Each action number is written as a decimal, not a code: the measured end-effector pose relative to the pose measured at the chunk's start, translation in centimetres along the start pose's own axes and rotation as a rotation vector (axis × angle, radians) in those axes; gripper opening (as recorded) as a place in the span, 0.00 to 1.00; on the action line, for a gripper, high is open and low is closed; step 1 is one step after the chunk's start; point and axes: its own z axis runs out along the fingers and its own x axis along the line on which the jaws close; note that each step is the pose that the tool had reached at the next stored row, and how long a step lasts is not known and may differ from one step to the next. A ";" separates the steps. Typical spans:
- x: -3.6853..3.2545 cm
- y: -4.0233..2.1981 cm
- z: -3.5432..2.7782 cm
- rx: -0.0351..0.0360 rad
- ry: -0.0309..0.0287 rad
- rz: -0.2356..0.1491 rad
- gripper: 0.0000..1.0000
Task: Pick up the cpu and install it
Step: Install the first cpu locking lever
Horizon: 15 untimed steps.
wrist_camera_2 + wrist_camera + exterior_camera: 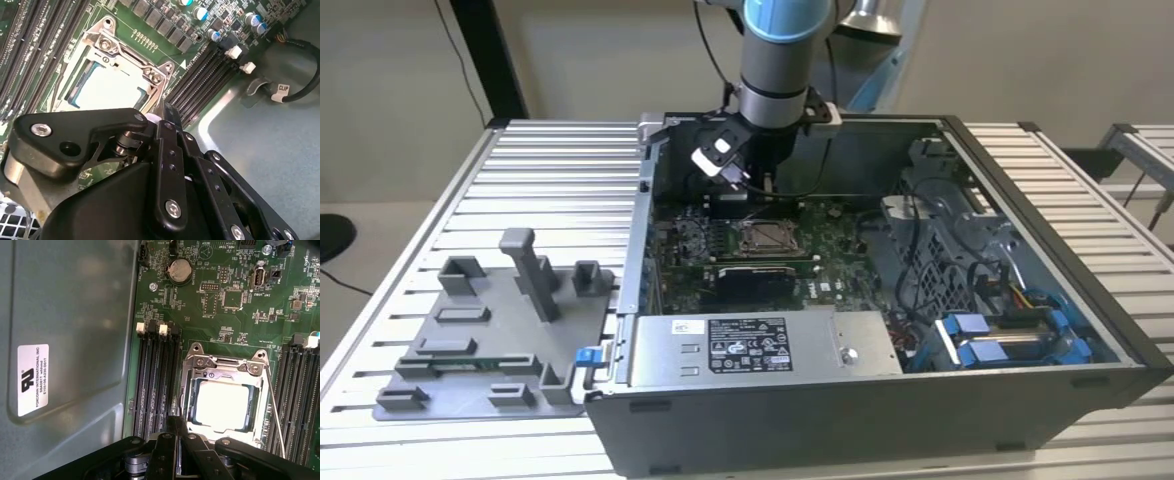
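The cpu (pixel 222 405), a square chip with a silvery-white top, lies flat in the motherboard socket (pixel 200 362), framed by the metal retention bracket. It also shows in the second wrist view (pixel 107 90) and as a small square in the exterior view (pixel 761 237). My gripper (pixel 177 424) hangs inside the open computer case, just above the board at the edge of the socket. Its black fingers (pixel 169 115) are pressed together with nothing between them. From the exterior view the gripper (pixel 758 185) sits just behind the socket.
Memory slots (pixel 155 385) flank the socket on both sides. The silver power-supply box (pixel 761 345) spans the case front, and a drive cage with blue clips (pixel 1001 335) and cables sits at the exterior view's right. A grey fixture tray (pixel 480 340) stands on the slatted table.
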 end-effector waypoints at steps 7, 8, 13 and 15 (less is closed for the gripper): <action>-0.05 0.25 0.22 0.0001 -0.0001 0.000 0.00; -0.06 0.30 0.26 0.0001 0.0000 0.000 0.00; -0.08 0.59 0.48 0.0000 0.0000 0.000 0.00; -0.09 0.73 0.55 0.0000 0.0000 0.000 0.00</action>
